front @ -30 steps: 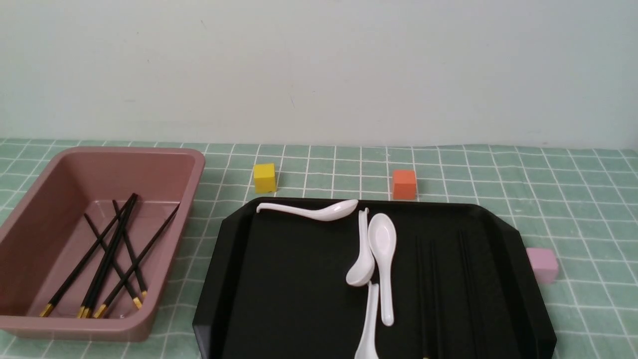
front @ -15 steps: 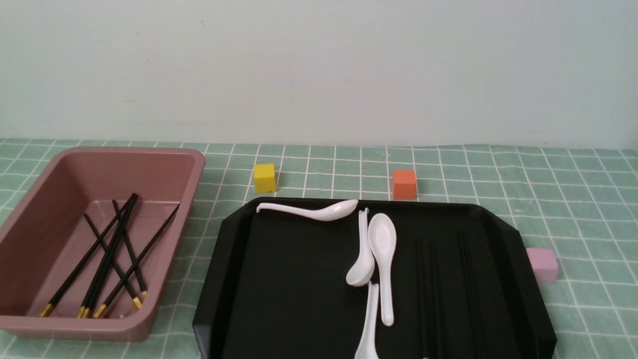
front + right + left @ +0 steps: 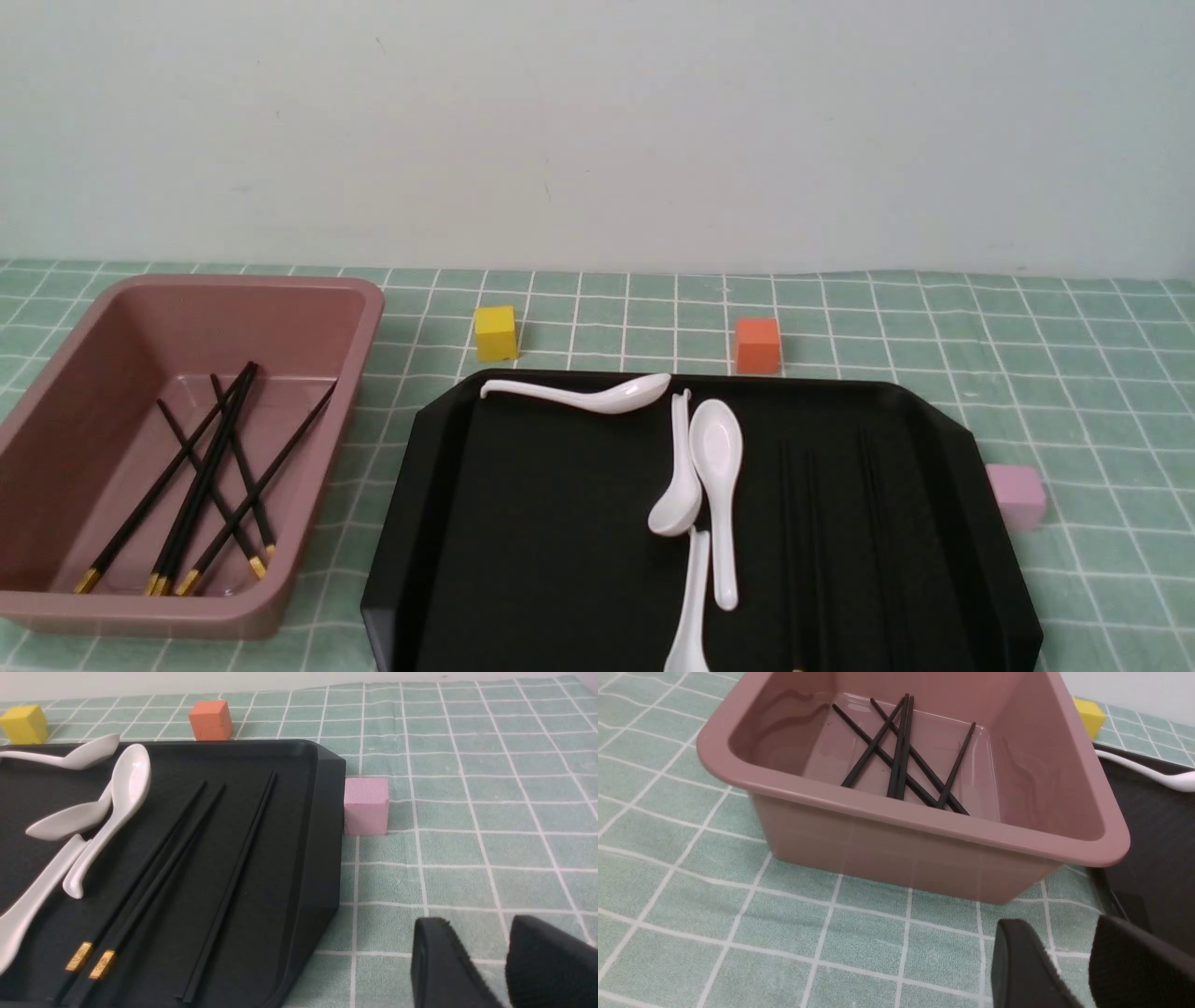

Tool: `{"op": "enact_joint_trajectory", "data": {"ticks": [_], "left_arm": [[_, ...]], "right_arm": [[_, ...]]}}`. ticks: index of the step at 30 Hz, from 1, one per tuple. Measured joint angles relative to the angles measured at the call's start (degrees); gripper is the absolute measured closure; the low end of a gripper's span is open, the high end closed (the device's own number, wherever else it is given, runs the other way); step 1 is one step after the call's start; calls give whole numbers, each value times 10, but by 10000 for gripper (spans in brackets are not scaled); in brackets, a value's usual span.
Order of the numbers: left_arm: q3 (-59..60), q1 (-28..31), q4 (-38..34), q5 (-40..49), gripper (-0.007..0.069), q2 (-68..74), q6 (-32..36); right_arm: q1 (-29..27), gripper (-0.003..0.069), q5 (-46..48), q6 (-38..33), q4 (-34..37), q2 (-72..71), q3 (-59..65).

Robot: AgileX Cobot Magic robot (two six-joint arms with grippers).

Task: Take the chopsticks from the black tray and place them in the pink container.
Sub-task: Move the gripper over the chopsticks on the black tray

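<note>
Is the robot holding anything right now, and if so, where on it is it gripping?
Nothing. The left gripper and right gripper both have empty jaws; chopsticks lie untouched on the black tray.

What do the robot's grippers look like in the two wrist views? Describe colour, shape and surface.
The left gripper has two black, rounded, wedge-like fingers with a matte, finely textured surface. The right gripper looks the same. No cables or markings are visible; the front view shows neither arm.

Lab-like bench: checked cloth [image 3: 1074, 373], bare wall [image 3: 597, 131]
</note>
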Motion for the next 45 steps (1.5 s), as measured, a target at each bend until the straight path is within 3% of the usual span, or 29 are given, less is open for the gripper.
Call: {"op": "enact_joint_trajectory", "data": {"ticks": [4, 11, 20, 23, 27, 30, 34, 38, 45], "left_arm": [[0, 0, 0, 0, 386, 0, 0], [0, 0, 0, 0, 386, 0, 0], [0, 0, 0, 0, 386, 0, 0], [0, 0, 0, 0, 386, 0, 0], [0, 0, 0, 0, 386, 0, 0], [0, 0, 0, 0, 386, 0, 0], [0, 0, 0, 0, 386, 0, 0], [0, 0, 0, 0, 386, 0, 0], [0, 0, 0, 0, 386, 0, 0]], "right_arm": [[0, 419, -8, 42, 77, 0, 1], [0, 419, -23, 140, 304, 0, 4], [0, 426, -34, 147, 336, 0, 2], [0, 467, -33, 126, 330, 0, -28], [0, 575, -16, 72, 297, 32, -116], [0, 663, 51, 35, 255, 102, -213], [0, 663, 207, -2, 214, 245, -332], [0, 657, 327, -52, 228, 402, -395], [20, 655, 354, -190, 355, 595, -409]]}}
